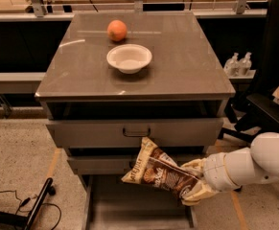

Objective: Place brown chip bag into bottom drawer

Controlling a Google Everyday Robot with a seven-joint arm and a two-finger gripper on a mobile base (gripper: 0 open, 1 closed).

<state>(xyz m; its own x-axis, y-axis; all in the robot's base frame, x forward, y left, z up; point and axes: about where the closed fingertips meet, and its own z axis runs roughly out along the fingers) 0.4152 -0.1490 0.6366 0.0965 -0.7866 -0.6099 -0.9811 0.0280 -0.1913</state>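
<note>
Cream-coloured fingers [195, 166] of the gripper [192, 182] are opening around the right end of the brown chip bag [156, 171], one finger above the bag and one beneath it, and the jaws are no longer closed on the crinkled wrapper. The gripper sits at the lower right of the camera view, just in front of the cabinet's right side, and the white arm [254, 164] behind it runs off toward the right edge. The bag is in the air and tilted, its free end pointing up and to the left, where it overlaps the lower edge of the handled drawer [96, 133], a grey front with a black handle; whether it touches that front cannot be told. Below the bag lies the bottom drawer [124, 210], pulled out toward the camera as a wide, shallow grey tray with low side walls; the bag hangs over its rear right part and does not rest in it. Between the handled drawer and the tray, another grey drawer front [98, 164] shows, partly hidden by the bag. Above, the table [187, 66], a glossy grey top, carries a white bowl [129, 58] near its middle and an orange [117, 30] just behind the bowl, apart from it. To the right of the table stand two clear bottles [238, 63] and a black chair [268, 104]. The speckled floor [19, 162] spreads to the left.
</note>
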